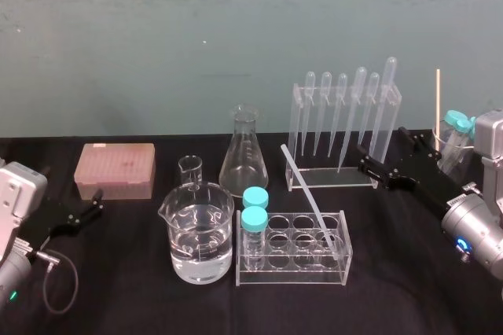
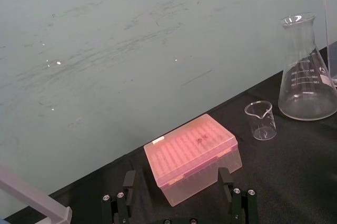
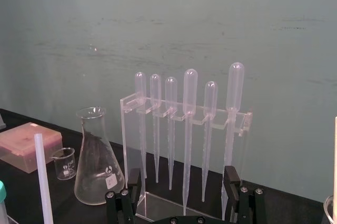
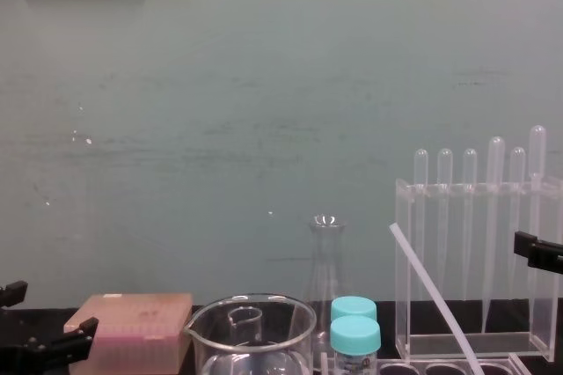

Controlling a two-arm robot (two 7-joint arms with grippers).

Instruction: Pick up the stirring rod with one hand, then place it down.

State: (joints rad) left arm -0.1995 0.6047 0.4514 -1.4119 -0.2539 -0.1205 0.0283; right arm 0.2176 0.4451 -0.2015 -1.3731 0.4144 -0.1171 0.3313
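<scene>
The stirring rod point(image 1: 308, 193) is a thin translucent-white stick leaning in the clear tube rack point(image 1: 343, 260), its top end slanting up toward the flask. It also rises at the edge of the right wrist view as the rod point(image 3: 42, 182) and crosses the chest view as the rod point(image 4: 431, 291). My right gripper point(image 1: 383, 149) hovers open behind and to the right of it, in front of the pipette rack point(image 1: 342, 127), with nothing between its fingers point(image 3: 131, 187). My left gripper point(image 1: 88, 207) rests open at the far left near the pink box point(image 2: 192, 155).
A water-filled beaker point(image 1: 198, 233), a small beaker point(image 1: 190, 170) and an Erlenmeyer flask point(image 1: 244, 154) stand left of the tube rack. Two blue-capped vials point(image 1: 254, 213) sit in the rack's left end. A glass beaker with blue-capped vials and a tan stick point(image 1: 438, 103) stands far right.
</scene>
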